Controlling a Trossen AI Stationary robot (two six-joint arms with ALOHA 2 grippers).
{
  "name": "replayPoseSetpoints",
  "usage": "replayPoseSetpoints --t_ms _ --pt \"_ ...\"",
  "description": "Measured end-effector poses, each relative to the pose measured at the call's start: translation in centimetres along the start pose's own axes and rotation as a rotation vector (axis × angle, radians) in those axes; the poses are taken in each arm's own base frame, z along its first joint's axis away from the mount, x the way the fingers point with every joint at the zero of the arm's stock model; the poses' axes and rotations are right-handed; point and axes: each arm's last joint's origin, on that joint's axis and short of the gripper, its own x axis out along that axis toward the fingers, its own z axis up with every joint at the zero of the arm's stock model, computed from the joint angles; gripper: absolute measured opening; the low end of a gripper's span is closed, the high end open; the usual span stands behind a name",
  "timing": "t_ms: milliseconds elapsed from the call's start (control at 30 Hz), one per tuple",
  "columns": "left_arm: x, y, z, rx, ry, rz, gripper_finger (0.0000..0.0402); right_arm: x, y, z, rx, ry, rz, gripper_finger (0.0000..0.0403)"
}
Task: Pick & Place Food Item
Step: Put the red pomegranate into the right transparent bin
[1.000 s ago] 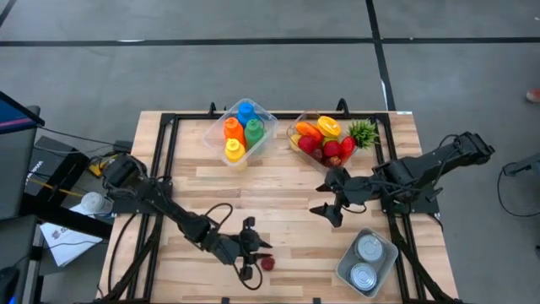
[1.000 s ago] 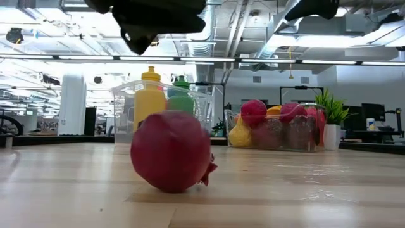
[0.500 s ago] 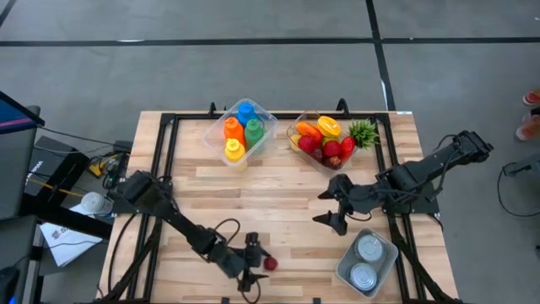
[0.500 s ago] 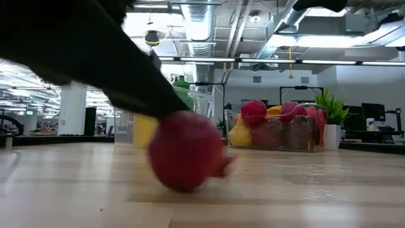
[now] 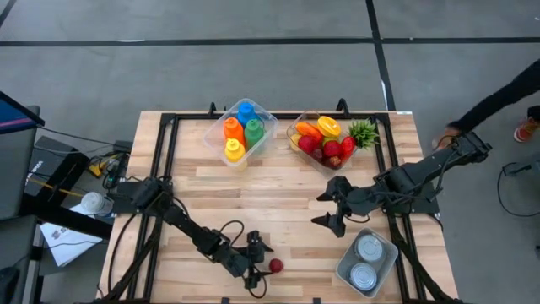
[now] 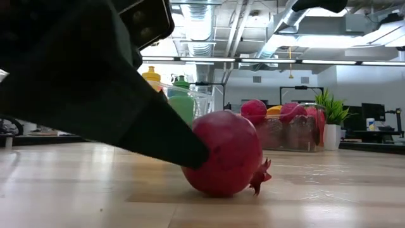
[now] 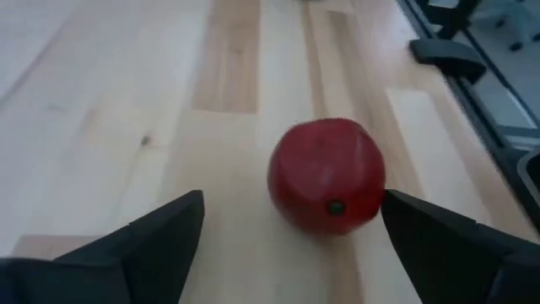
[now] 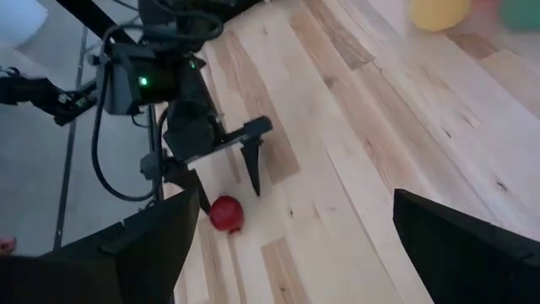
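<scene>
Left gripper (image 5: 259, 268) is down low at the near edge of the table (image 5: 287, 203), fingers spread wide; in the left wrist view the pomegranate (image 7: 327, 176) sits between the two fingertips, not pinched, a gap showing only on the left. Low view puts one dark finger (image 6: 152, 130) right up against the pomegranate's side, fruit resting on the wood with its crown end pointing away from the finger. High view: pomegranate (image 5: 275, 265) lies just beside the left gripper, near the table's front edge, well apart from the bins. Right gripper (image 5: 327, 209) hovers over the table's right-middle area, fingers spread, holding nothing; its wrist view looks across the boards at the left gripper and the pomegranate farther off. Just beside the right gripper, toward the front right corner, a clear tub (image 5: 341, 268) holds two cans (image 5: 369, 247). At the far edge, a clear bin of coloured bottles (image 5: 240, 131) and next to it a clear bin of mixed fruit and vegetables (image 5: 325, 140), with a small green plant (image 5: 364, 133) at its right. A person's dark trouser leg and shoe show at the right arm's base, off the table.
</scene>
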Motion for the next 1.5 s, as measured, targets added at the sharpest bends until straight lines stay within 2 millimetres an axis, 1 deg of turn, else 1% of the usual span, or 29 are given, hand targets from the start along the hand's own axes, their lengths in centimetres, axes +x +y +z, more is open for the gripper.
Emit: replayPoseSetpoints --t_ms 100,167,233,367,467,567,667,800,1000,1133,1300,1400,1500 --pt "0.0 0.2 0.3 -0.005 -0.016 0.02 0.0336 0.9 0.7 -0.6 -0.029 0.019 0.002 0.0384" --pt "-0.1 0.1 0.4 -0.01 -0.023 0.018 0.0328 2.2 1.5 -1.5 -0.093 0.048 0.0 0.0384" --pt "-0.1 0.2 0.4 -0.009 -0.022 0.022 0.0323 4.2 2.5 -2.9 -0.168 0.082 0.0 0.0384" --pt "-0.1 0.1 0.4 -0.01 -0.023 0.022 0.0317 8.9 4.4 -5.4 -0.291 0.117 0.033 0.0384" --pt "0.0 0.2 0.4 -0.009 -0.022 0.024 0.0317 12.6 5.2 -6.9 -0.327 0.109 0.078 0.0384" --pt "0.0 0.2 0.3 -0.005 -0.013 0.027 0.0317 15.5 5.8 -8.6 -0.349 0.091 0.107 0.0384" --pt "0.0 0.2 0.3 -0.006 -0.014 0.027 0.0316 17.8 5.7 -10.2 -0.368 0.113 0.091 0.0384" --pt "0.0 0.3 0.3 -0.003 -0.009 0.029 0.0315 20.2 6.0 -11.2 -0.417 0.132 0.071 0.0384" --pt "0.2 0.7 0.4 -0.009 -0.009 0.039 0.0315 23.1 6.9 -12.2 -0.475 0.152 0.058 0.038" --pt "0.2 0.7 0.4 -0.006 -0.001 0.037 0.0315 24.2 6.9 -12.8 -0.464 0.184 0.03 0.0355" --pt "0.2 0.7 0.3 -0.001 0.012 0.029 0.0315 24.4 6.6 -13.1 -0.446 0.204 0.01 0.0292" --pt "0.0 0.8 0.1 0.014 0.063 0.007 0.0315 24.5 6.3 -13.1 -0.439 0.219 -0.011 0.0248" --pt "-0.6 0.8 0.4 0.031 0.114 -0.004 0.0315 24.5 6.2 -13.0 -0.429 0.225 -0.014 0.0203"
